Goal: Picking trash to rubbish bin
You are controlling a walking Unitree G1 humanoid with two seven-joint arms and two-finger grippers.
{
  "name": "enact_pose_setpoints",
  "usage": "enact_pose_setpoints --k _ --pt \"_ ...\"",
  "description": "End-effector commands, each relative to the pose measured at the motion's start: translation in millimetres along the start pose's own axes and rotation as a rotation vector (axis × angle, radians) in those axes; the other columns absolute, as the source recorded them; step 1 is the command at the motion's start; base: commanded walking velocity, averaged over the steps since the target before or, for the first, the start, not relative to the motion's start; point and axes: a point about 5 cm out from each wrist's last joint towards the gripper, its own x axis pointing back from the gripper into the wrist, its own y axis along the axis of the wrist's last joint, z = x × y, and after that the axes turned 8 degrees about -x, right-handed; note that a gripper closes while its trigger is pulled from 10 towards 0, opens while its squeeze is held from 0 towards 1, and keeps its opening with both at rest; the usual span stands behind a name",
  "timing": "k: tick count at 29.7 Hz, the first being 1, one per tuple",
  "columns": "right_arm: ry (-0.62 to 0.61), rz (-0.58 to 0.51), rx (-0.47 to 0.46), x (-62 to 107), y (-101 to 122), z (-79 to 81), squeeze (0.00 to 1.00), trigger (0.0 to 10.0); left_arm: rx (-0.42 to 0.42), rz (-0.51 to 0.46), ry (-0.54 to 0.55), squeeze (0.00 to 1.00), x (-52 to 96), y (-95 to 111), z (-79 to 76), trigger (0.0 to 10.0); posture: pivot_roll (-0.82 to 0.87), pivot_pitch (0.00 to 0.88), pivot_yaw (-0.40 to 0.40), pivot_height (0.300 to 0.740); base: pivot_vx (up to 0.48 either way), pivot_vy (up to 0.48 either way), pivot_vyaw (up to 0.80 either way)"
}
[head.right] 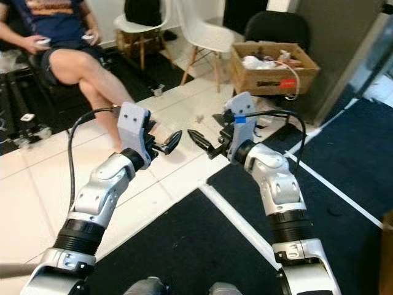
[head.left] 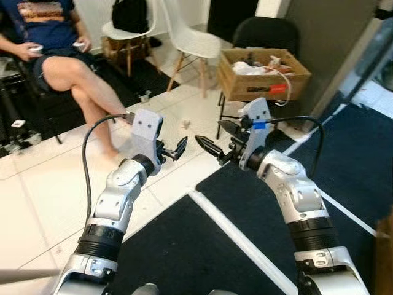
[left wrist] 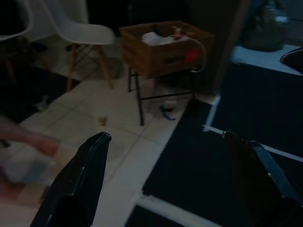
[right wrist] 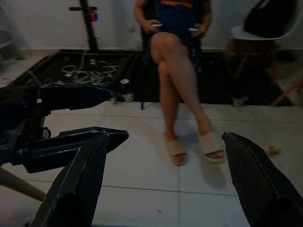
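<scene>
At mid-frame both arms are raised over the floor. The left hand (head.left: 178, 148) and the right hand (head.left: 213, 139) face each other, each with fingers spread and holding nothing. Below them lies dark carpet (head.left: 184, 252) edged by a white strip (head.left: 239, 239), meeting pale tiles (head.left: 37, 196). A small scrap of trash (head.left: 185, 125) lies on the tiles, too small to identify. Beyond, upper right, a wooden crate (head.left: 264, 74) of rubbish sits on a black stand. Upper left, a seated person (head.left: 61, 55) is cut off at the chest; white chairs (head.left: 190, 40) stand behind.
</scene>
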Motion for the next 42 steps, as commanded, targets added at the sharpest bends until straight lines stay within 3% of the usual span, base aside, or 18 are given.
enact_pose_setpoints --k 1,42 --pt "0.006 0.007 0.002 0.8 -2.3 -0.3 0.0 10.0 0.003 0.005 -0.02 0.0 -1.5 -2.7 -3.8 10.0 -0.08 0.0 -0.039 0.74 0.0 0.0 0.78" --pt "0.017 0.002 -0.003 -0.7 -2.3 -0.3 0.0 10.0 -0.014 -0.03 -0.036 0.0 -3.0 0.5 -4.2 10.0 -0.08 0.0 -0.033 0.74 0.0 0.0 0.78"
